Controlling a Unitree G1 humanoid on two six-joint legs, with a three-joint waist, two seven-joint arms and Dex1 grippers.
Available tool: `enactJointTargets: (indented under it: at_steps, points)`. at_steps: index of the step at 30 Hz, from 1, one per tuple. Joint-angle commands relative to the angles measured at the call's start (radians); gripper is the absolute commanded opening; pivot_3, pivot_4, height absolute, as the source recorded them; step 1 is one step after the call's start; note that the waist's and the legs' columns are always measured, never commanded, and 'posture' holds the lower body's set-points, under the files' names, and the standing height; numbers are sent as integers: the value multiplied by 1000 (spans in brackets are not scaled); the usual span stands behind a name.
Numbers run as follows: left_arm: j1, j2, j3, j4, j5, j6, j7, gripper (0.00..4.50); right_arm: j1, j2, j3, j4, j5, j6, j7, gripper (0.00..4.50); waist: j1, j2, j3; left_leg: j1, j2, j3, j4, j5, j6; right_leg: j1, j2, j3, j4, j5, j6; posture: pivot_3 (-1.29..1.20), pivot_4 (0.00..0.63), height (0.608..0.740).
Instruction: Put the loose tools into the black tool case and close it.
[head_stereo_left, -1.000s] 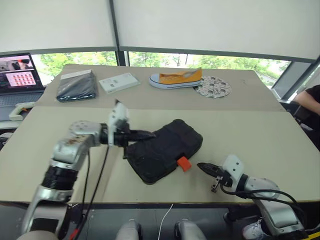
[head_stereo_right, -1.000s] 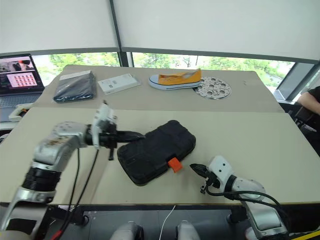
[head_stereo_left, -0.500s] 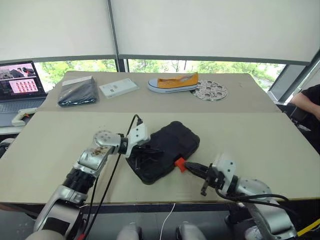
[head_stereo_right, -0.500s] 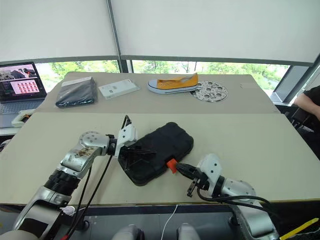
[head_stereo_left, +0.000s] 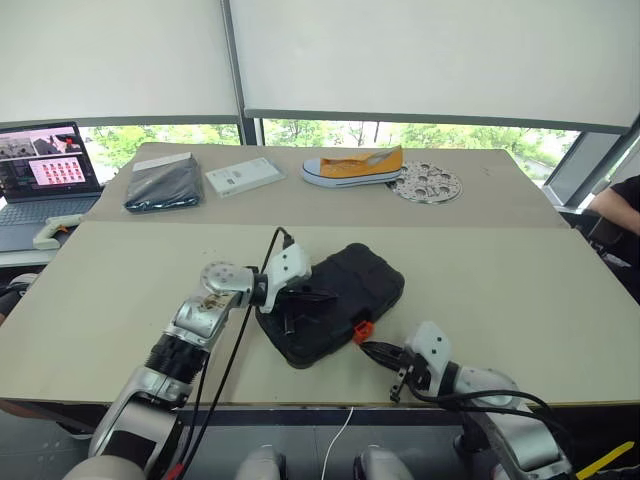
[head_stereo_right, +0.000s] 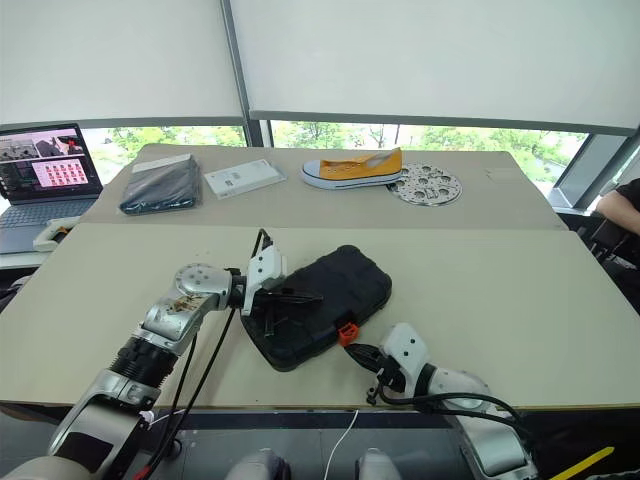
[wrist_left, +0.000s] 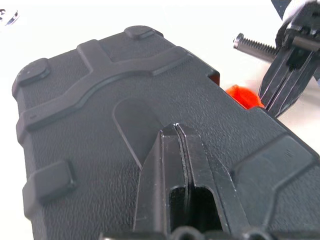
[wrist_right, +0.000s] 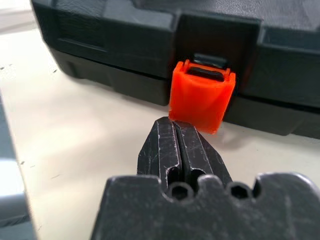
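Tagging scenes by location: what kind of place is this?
Probably an office or lab test room: two beige tables under windows with roller blinds, an open laptop at the left, and props such as a shoe beyond the black tool case.

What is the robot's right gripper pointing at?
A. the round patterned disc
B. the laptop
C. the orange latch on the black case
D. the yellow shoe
C: the shut right gripper sits just in front of the orange latch on the closed black case.
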Motion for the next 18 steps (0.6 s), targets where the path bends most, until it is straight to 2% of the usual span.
enactJointTargets:
  at_steps: [1, 11, 18]
  points:
    - [54, -5, -44, 57, 54, 19, 16, 11, -34, 19, -1, 13, -15, -27, -13, 0, 0, 0, 0, 0, 0, 0, 0, 0, 0, 0, 0, 0, 0, 0, 0, 0, 150, 740]
    - [71, 5, -52, 51, 63, 37, 22, 11, -62, 22, 62, 80, -115, -94, -15, 0, -2, 0, 0, 0, 0, 0, -1, 0, 0, 0, 0, 0, -1, 0, 0, 0, 150, 740]
    - [73, 4, -66, 53, 68, 48, 6, 11, -61, 35, 2, -16, -99, -164, -46, 0, -3, -1, -1, 1, 0, -2, -1, 0, 0, -1, 0, 0, -1, 0, 0, 0, 150, 740]
